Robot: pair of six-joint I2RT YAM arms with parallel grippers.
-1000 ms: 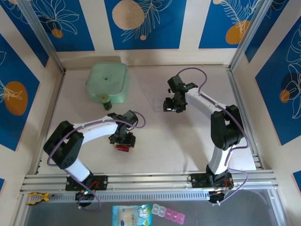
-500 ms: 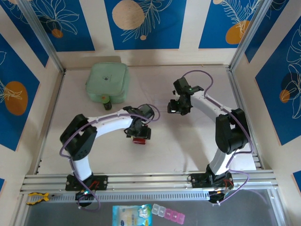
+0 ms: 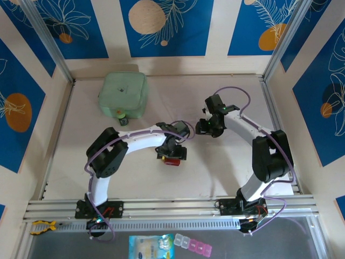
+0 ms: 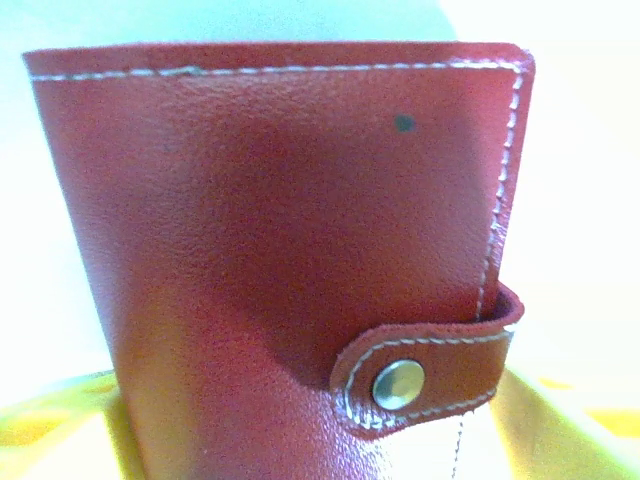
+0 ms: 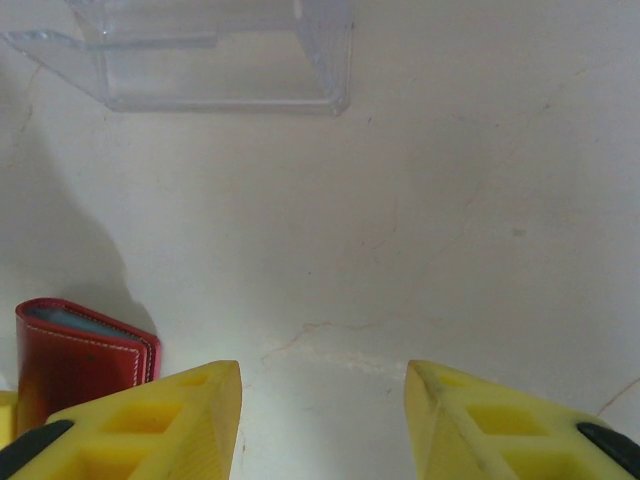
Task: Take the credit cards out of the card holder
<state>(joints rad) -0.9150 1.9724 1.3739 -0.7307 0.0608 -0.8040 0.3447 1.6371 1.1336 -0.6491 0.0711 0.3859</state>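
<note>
The card holder point(image 4: 270, 220) is a red stitched wallet, folded, its snap tab point(image 4: 420, 375) fastened. It stands upright between the yellow fingers point(image 4: 60, 430) of my left gripper point(image 4: 315, 430), which is shut on its sides. From above, the left gripper point(image 3: 171, 154) and the card holder point(image 3: 172, 161) sit at mid-table. My right gripper point(image 5: 322, 400) is open above bare table, just right of the card holder point(image 5: 80, 360); from above, the right gripper point(image 3: 207, 128) is a short way up and right of the left one. The credit cards are hidden inside.
A clear plastic piece point(image 5: 220, 60) lies on the table ahead of the right gripper. A mint-green case point(image 3: 124, 94) rests at the back left. Blue patterned walls and metal posts enclose the table point(image 3: 215, 172).
My left arm has carried the card holder rightward from the left-centre to mid-table. The right gripper has shifted a little right and nearer, still open.
</note>
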